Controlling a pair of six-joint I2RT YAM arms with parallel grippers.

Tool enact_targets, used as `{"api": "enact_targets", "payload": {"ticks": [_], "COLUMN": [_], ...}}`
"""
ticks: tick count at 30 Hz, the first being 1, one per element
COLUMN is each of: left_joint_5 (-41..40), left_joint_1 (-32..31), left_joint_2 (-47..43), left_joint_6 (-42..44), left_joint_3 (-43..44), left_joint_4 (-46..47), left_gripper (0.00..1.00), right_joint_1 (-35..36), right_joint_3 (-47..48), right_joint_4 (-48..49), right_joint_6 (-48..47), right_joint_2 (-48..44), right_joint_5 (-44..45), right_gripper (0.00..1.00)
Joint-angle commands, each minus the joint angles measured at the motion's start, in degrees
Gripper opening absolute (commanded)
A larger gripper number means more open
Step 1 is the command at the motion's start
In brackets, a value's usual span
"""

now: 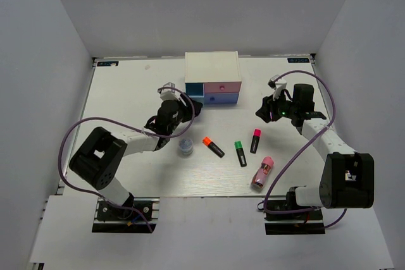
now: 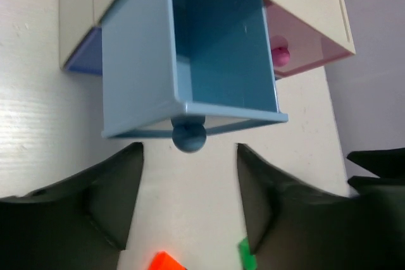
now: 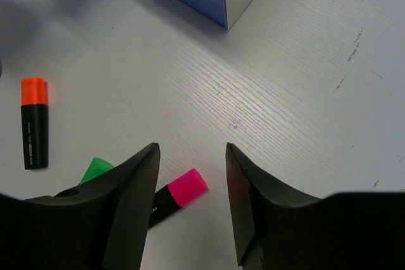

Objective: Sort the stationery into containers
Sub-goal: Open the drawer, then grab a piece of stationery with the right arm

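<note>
Orange highlighter [image 3: 35,124] bears barrel print too small to read

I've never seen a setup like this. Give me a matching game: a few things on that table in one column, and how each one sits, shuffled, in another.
1. light blue drawer
2. pink drawer
3. pink tube
4. blue-grey pot

A. lying on its side
B. pulled open
C. standing upright
D. shut

Pairs: 1-B, 2-D, 3-A, 4-C.
</note>
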Motion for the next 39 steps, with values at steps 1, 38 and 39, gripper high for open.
{"api": "enact_targets", "payload": {"ticks": [1,38,39], "left_joint_5": [1.89,-7.78,-7.78], "left_joint_1": [-0.87,-0.87,-0.87], "left_joint_2": [-4.39,-53.88,-54.41], "left_joint_6": [0.58,-2.5,-2.5], "left_joint_3": [-1.07,-14.7,-14.7], "left_joint_4": [-4.22,-50.28,-50.8], "left_gripper": [0.76,0.86,0.86], "right_joint_1": [0.25,42.43,42.87], "right_joint_3": [0.01,10.65,10.56], "right_joint_4": [-0.19,-4.42,-4.07], "right_joint_6": [-2.27,4.23,4.32], "right_joint_2": [-0.66,18.67,18.94], "right_joint_5": [-2.13,24.66,25.19], "right_gripper": [0.54,0.62,0.62]}}
